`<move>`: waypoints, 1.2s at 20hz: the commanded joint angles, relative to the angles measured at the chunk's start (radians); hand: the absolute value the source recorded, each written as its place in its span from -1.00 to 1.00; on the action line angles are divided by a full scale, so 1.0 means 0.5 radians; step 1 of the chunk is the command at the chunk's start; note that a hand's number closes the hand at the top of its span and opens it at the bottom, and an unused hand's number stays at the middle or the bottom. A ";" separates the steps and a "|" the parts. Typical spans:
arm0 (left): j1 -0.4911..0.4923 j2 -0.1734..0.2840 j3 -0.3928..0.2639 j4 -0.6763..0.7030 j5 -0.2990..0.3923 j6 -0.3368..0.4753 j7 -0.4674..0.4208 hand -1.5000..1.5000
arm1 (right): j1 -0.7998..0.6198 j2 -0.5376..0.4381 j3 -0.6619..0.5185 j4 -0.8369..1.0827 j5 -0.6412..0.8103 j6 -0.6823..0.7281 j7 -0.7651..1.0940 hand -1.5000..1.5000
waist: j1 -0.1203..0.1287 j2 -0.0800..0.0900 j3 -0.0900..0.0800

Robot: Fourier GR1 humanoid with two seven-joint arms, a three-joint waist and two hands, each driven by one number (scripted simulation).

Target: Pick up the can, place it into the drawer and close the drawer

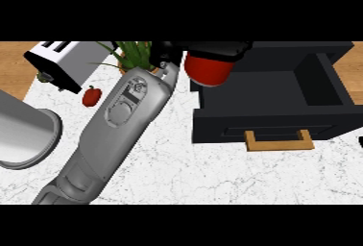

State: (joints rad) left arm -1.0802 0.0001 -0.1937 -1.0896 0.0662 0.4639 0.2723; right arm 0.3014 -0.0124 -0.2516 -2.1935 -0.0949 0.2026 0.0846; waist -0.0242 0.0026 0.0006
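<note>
In the head view, a grey forearm (117, 125) runs from the lower left edge diagonally up toward the top centre. It ends in a black hand (205, 49) whose fingers curl round the upper part of a red cylindrical can (208, 70). Coming in from the left, this looks like the left hand, though the arm crosses far enough toward the middle that the side is not fully certain. The can is held clear of the white marbled counter (184, 168), its lower end pointing down and toward the viewer.

Just below and to the right of the hand stands a dark, box-shaped drawer unit (273, 103), its drawer pulled open, with a tan wooden handle (279, 141) on the front panel. The can hangs over the drawer's far left part, with the open cavity off to the can's right.

Behind the hand, at the wrist, green leaves of a potted plant (131, 53) show. Left of the hand sits a white toaster (67, 62), and below it, beside the forearm, a small red bell pepper (91, 96) lies on the counter. Far down left of the hand, a grey round metal pot (25, 132) shows at the view's edge.

The other hand appears in no part of the view.
</note>
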 commanded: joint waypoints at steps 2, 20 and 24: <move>-0.278 0.000 -0.070 0.282 0.087 0.105 0.022 1.00 | -0.039 -0.092 -0.124 0.114 -0.082 0.078 -0.071 -1.00 | -0.008 0.001 0.001; -0.862 0.000 -0.229 1.146 0.482 0.176 -0.243 1.00 | -0.071 0.018 0.051 -0.051 0.045 -0.030 0.101 -1.00 | -0.071 0.018 0.002; -0.836 0.000 -0.374 1.170 0.659 0.228 -0.284 1.00 | -0.292 -0.089 -0.044 0.108 -0.020 -0.040 0.134 -1.00 | -0.087 0.024 0.003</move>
State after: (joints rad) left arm -1.4782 -0.0001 -0.3481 -0.5442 0.3457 0.5692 0.1450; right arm 0.2027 -0.0400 -0.2594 -2.1607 -0.0986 0.1917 0.1378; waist -0.0678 0.0145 0.0022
